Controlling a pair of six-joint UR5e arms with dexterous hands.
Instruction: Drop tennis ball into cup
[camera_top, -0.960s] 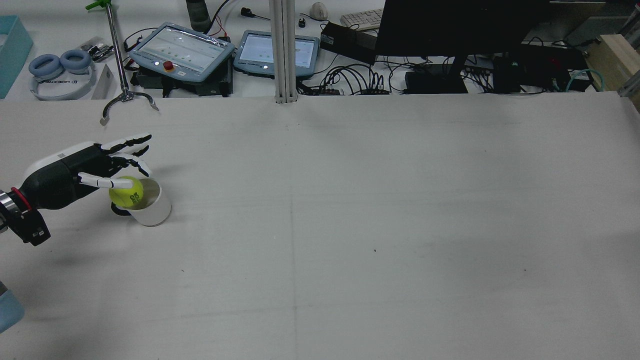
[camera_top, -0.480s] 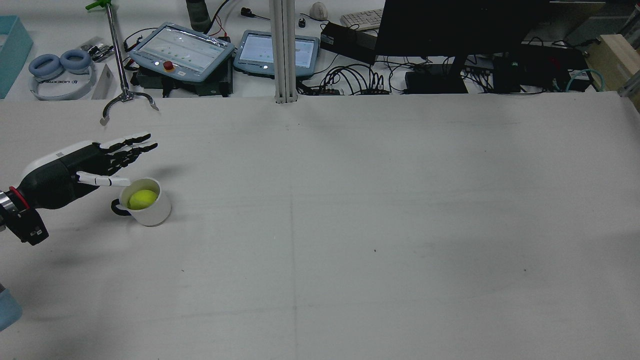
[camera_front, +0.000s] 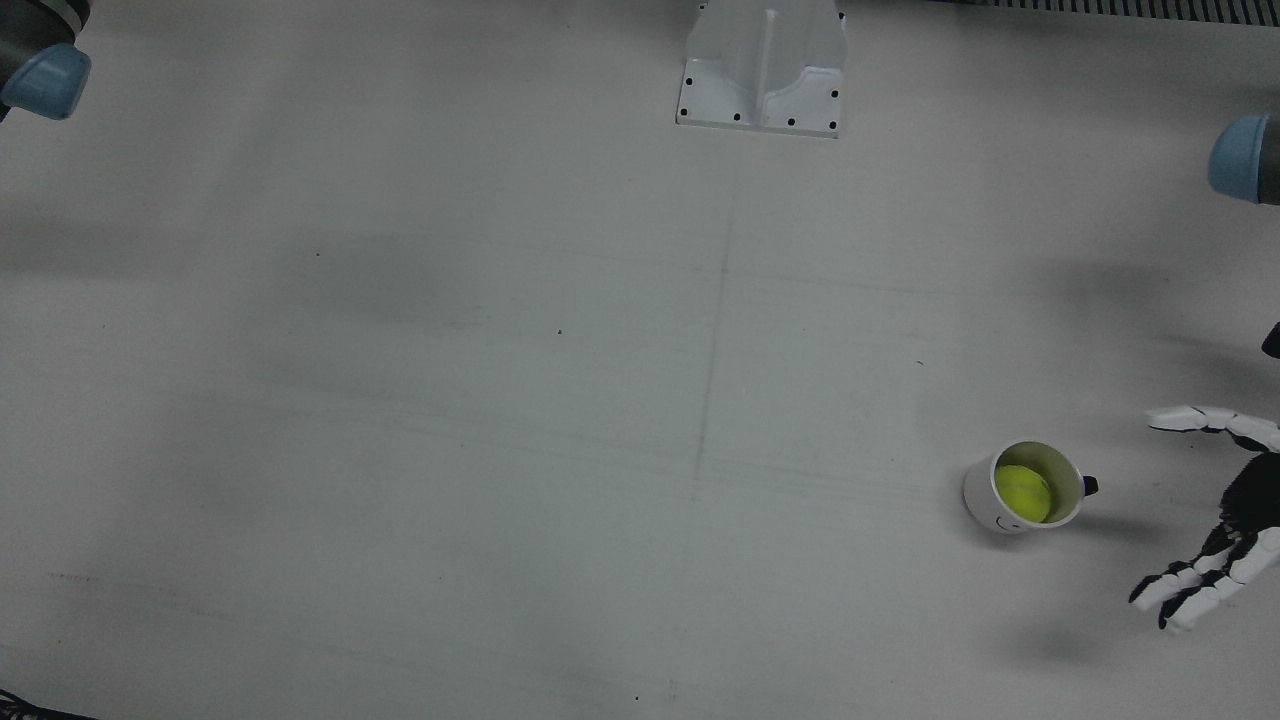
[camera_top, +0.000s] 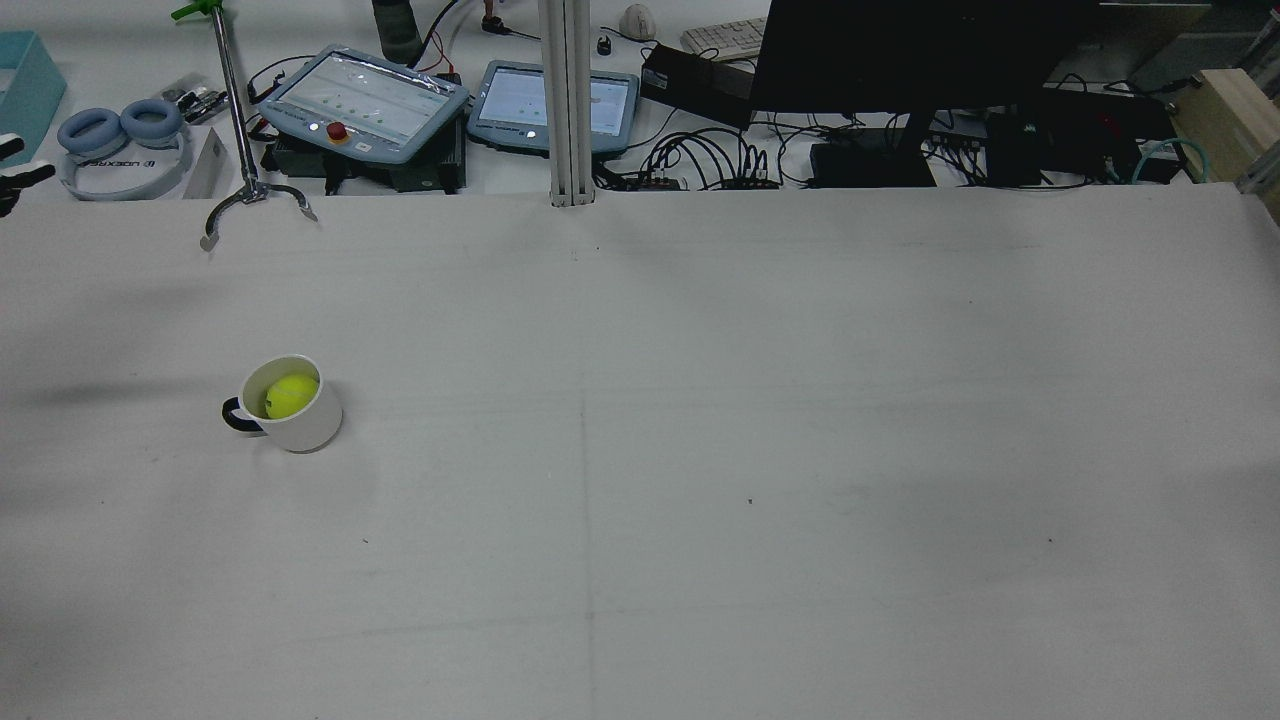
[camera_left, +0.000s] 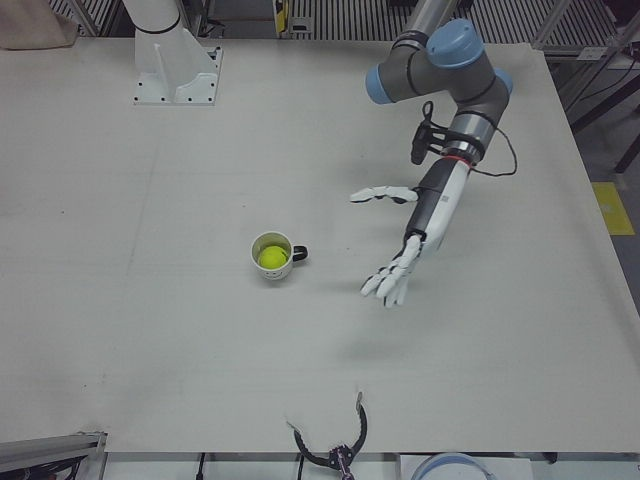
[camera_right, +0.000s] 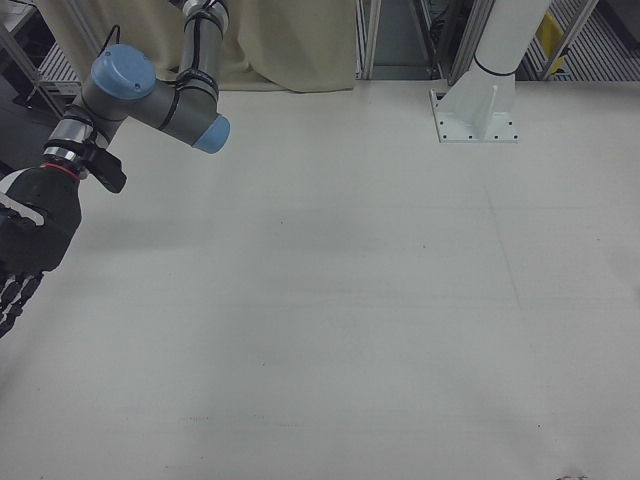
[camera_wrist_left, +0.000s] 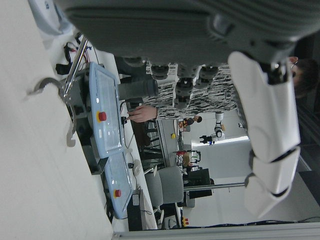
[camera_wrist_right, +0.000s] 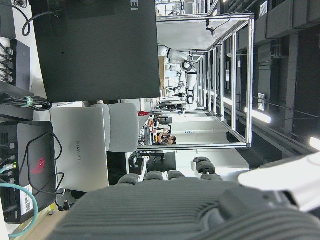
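Table | ball in cup | left hand withdrawn — fingers spread

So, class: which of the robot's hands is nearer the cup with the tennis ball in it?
Left. The left hand hangs open just beside the cup, on its handle side. The right hand is over the table's far half, away from the cup.

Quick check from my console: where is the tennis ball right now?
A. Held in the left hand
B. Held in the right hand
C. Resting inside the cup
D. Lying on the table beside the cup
C. The tennis ball sits inside the cup, below its rim, while the left hand is open and off to the side, holding nothing.
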